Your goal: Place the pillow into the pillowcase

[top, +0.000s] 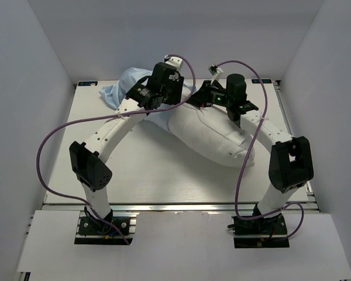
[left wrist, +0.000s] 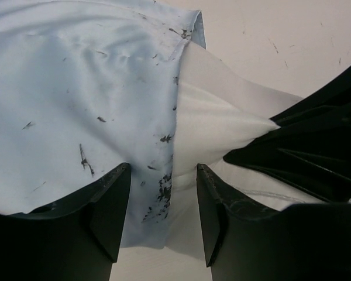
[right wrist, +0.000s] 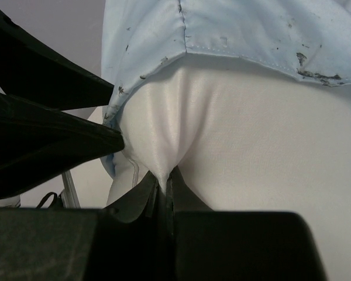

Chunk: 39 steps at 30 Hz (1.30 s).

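The white pillow (top: 213,136) lies across the table's middle, its far end going into the light-blue pillowcase (top: 124,88) at the back left. My right gripper (top: 200,98) is shut on a pinch of pillow fabric (right wrist: 164,175) just below the pillowcase's hem (right wrist: 234,55). My left gripper (top: 176,89) is open, its jaws (left wrist: 162,205) straddling the pillowcase's stained edge (left wrist: 164,193) where the pillow corner (left wrist: 222,123) sticks out. The right gripper's dark body shows at the right of the left wrist view.
White walls enclose the table (top: 152,175) on three sides. Purple cables (top: 52,140) loop from both arms over the table. The arm bases (top: 102,225) stand at the near edge.
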### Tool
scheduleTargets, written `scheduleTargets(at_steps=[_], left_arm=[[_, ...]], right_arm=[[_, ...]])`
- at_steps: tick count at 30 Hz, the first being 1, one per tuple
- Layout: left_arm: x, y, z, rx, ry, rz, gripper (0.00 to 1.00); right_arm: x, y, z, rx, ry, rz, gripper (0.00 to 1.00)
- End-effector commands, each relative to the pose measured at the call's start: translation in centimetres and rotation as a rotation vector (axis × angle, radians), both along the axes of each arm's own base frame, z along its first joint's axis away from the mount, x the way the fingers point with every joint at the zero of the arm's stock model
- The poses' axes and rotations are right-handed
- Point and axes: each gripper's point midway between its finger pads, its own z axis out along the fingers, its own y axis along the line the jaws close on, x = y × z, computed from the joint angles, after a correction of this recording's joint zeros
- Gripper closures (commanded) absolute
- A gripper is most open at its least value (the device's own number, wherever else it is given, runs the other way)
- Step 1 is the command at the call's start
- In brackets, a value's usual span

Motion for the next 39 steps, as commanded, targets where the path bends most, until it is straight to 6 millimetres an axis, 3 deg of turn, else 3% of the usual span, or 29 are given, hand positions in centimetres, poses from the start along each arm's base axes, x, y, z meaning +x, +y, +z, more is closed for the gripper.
scheduleTargets(at_steps=[1, 6, 10, 11, 15, 17, 19, 22, 23, 24, 26, 27, 28, 29, 30, 34, 36, 39], left_arm=[[0.3, -0.3, 1.3, 0.026, -0.044, 0.016, 0.41], [0.8, 1.6, 0.4, 0.131, -0.054, 0.125, 0.46], [1.1, 3.9, 1.0, 0.194, -0.091, 0.232, 0.61], [1.0, 4.3, 1.3, 0.202, -0.097, 0.244, 0.71], [1.0, 4.9, 2.1, 0.211, -0.118, 0.264, 0.87], [0.9, 4.4, 2.5, 0.191, -0.117, 0.244, 0.99], [0.8, 3.7, 3.0, 0.158, -0.112, 0.210, 1.00], [0.4, 1.0, 5.3, 0.041, -0.116, 0.113, 1.00], [-0.1, -0.6, 7.7, -0.037, -0.133, 0.046, 1.00], [-0.3, -1.4, 8.8, -0.085, -0.135, 0.019, 1.00], [-1.0, -4.2, 11.7, -0.219, -0.138, -0.084, 1.00], [-1.3, -5.0, 12.4, -0.262, -0.137, -0.118, 1.00], [-1.7, -5.9, 12.8, -0.303, -0.132, -0.152, 1.00], [-2.3, -6.4, 13.8, -0.352, -0.132, -0.183, 1.00], [-3.1, -8.0, 14.0, -0.425, -0.105, -0.245, 1.00], [-4.9, -10.4, 15.3, -0.555, -0.057, -0.358, 1.00], [-5.8, -11.0, 16.2, -0.599, -0.051, -0.390, 1.00], [-6.3, -11.3, 15.7, -0.628, -0.025, -0.399, 1.00]], right_arm=[[-0.6, 0.4, 4.1, 0.039, -0.108, 0.027, 1.00], [-0.6, 0.4, 4.4, 0.041, -0.114, 0.027, 1.00], [-0.6, 0.5, 4.4, 0.043, -0.111, 0.028, 1.00], [-0.5, 0.4, 4.4, 0.043, -0.111, 0.026, 1.00], [-0.6, 0.6, 4.4, 0.042, -0.112, 0.030, 1.00], [-0.5, 0.7, 4.2, 0.037, -0.112, 0.035, 1.00], [-0.5, 0.8, 4.3, 0.028, -0.121, 0.036, 1.00], [-0.8, 1.3, 4.6, 0.033, -0.124, 0.048, 1.00], [-0.9, 1.6, 4.8, 0.042, -0.123, 0.055, 1.00], [-0.9, 1.7, 5.1, 0.054, -0.123, 0.056, 1.00], [-0.6, 2.2, 6.7, 0.100, -0.128, 0.059, 1.00], [-0.4, 2.4, 7.6, 0.115, -0.140, 0.056, 1.00], [0.0, 2.5, 10.0, 0.147, -0.169, 0.046, 1.00], [0.7, 2.7, 10.5, 0.159, -0.177, 0.037, 1.00], [1.1, 2.8, 11.8, 0.178, -0.200, 0.027, 1.00], [3.6, 2.2, 17.5, 0.250, -0.319, -0.090, 1.00], [4.4, 1.5, 20.1, 0.281, -0.385, -0.140, 1.00], [5.3, 0.3, 22.3, 0.319, -0.422, -0.209, 1.00]])
